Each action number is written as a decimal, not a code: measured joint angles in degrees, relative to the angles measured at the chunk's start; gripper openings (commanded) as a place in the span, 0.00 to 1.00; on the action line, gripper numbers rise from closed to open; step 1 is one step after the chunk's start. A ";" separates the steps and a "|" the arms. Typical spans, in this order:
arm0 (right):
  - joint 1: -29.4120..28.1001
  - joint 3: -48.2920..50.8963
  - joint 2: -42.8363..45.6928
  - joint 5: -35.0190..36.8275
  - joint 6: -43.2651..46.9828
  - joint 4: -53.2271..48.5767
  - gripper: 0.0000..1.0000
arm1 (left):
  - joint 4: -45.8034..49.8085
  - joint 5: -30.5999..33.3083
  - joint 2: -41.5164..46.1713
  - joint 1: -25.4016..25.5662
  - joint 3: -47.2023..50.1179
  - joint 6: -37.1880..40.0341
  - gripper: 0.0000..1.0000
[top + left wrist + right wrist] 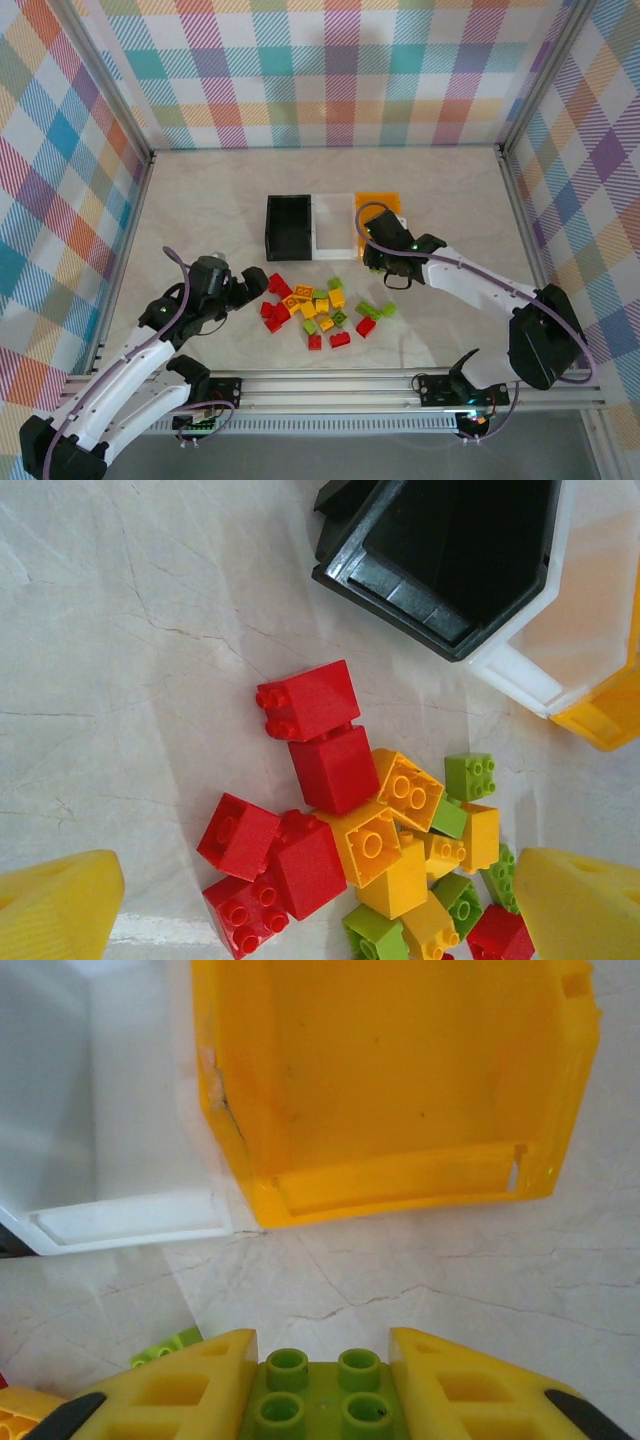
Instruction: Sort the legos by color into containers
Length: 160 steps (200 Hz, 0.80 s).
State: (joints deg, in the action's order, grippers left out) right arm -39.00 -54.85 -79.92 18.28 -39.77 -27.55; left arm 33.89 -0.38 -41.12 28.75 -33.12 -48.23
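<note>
Right end effector (320, 1355) tight around green lego (320, 1405), apparently just short of orange bin (400, 1100).

The table top (220, 190) is pale stone-look with thin grey veins, plain in the left wrist view (120, 630). Checked cloth walls (340, 70) stand on three sides in pastel stripes of teal, orange, pink and purple. Silver metal posts (100, 78) rise at the back corners, and a ribbed metal rail (330, 385) runs along the near edge.

Three containers (288, 252), roughly twenty legos (303, 292), two arms (470, 285).
</note>
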 measured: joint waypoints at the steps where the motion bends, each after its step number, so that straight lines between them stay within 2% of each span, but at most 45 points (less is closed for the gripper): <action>1: 0.00 0.09 0.02 -0.02 0.00 0.07 0.29 | 0.02 0.00 0.00 0.00 0.00 0.00 1.00; 55: -0.02 11.02 -1.99 -0.61 -0.04 3.17 0.30 | -0.81 -0.09 -2.78 0.00 0.44 -0.02 1.00; 115: -0.02 11.74 -6.19 -0.61 -0.24 6.95 0.35 | -1.25 -0.20 -4.63 0.00 0.44 -0.02 1.00; 137: -0.02 11.74 -6.19 -0.61 -0.33 7.54 0.42 | -1.25 -0.22 -4.68 0.00 0.44 -0.02 1.00; 160: -0.02 11.74 -6.29 -0.59 -0.52 7.89 0.45 | -1.27 -0.20 -4.68 0.00 0.57 -0.02 1.00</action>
State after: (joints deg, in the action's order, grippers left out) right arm -39.03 -43.11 -86.21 17.69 -40.29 -19.66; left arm 32.62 -0.58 -45.80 28.75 -32.56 -48.25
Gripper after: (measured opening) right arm 0.433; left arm 0.997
